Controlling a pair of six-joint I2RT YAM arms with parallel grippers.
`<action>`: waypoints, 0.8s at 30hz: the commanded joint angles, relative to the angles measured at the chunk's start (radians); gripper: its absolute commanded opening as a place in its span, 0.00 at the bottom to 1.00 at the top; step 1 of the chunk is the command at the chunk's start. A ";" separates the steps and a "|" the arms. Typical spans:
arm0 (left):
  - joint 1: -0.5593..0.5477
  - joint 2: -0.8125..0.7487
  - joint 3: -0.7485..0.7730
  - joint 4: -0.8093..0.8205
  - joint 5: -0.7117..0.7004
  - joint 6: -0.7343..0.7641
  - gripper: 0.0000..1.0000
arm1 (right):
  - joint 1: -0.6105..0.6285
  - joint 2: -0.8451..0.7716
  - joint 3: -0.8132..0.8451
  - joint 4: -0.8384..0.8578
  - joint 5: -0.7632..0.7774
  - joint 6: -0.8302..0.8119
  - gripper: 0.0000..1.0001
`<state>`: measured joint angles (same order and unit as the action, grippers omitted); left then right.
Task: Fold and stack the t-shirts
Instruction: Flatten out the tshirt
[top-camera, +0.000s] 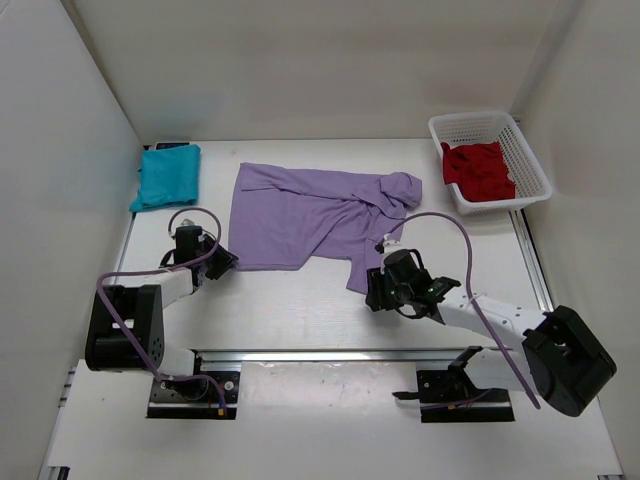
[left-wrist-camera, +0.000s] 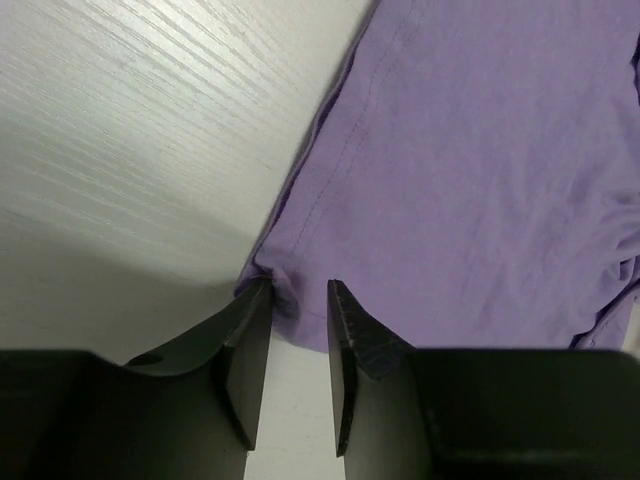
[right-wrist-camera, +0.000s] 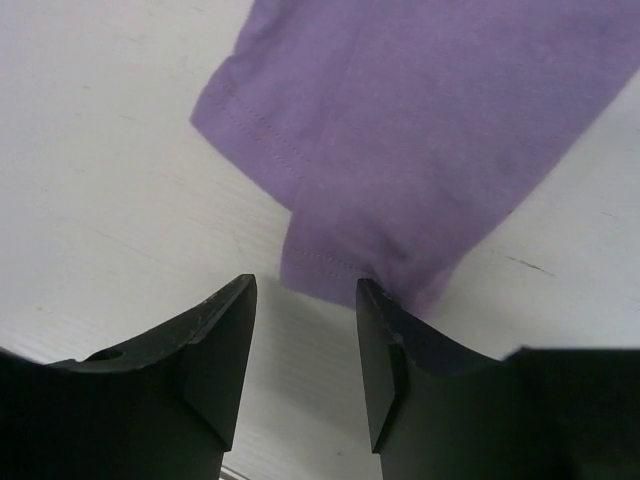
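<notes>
Your left pincer (left-wrist-camera: 298, 290) stands narrowed around a corner of the lavender t-shirt (left-wrist-camera: 470, 170), between its tips; whether it bites, I cannot tell. Your right pincer (right-wrist-camera: 305, 285) is spread, cloth just ahead. Lift now and one side may slip, dragging it crooked.

soft matt cloth purple shirt (top-camera: 290, 215)

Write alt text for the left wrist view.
The left tool, jaws a little apart, straddles a corner of the lavender t-shirt, where the cloth puckers slightly. The rest of the shirt lies spread on the pale table.
</notes>
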<state>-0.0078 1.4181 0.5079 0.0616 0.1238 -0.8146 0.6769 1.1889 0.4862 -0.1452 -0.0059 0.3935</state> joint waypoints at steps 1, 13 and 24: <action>0.002 -0.004 -0.023 0.043 0.007 -0.011 0.38 | 0.003 0.023 0.035 0.024 0.064 -0.012 0.43; -0.004 -0.014 -0.028 0.107 -0.012 -0.067 0.00 | 0.013 0.092 0.077 -0.004 0.110 0.024 0.01; 0.006 -0.034 -0.042 0.118 0.008 -0.075 0.00 | -0.629 -0.509 -0.227 0.125 -0.403 0.186 0.00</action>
<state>-0.0082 1.4128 0.4808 0.1448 0.1154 -0.8783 0.1585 0.7639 0.3149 -0.0460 -0.2417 0.5247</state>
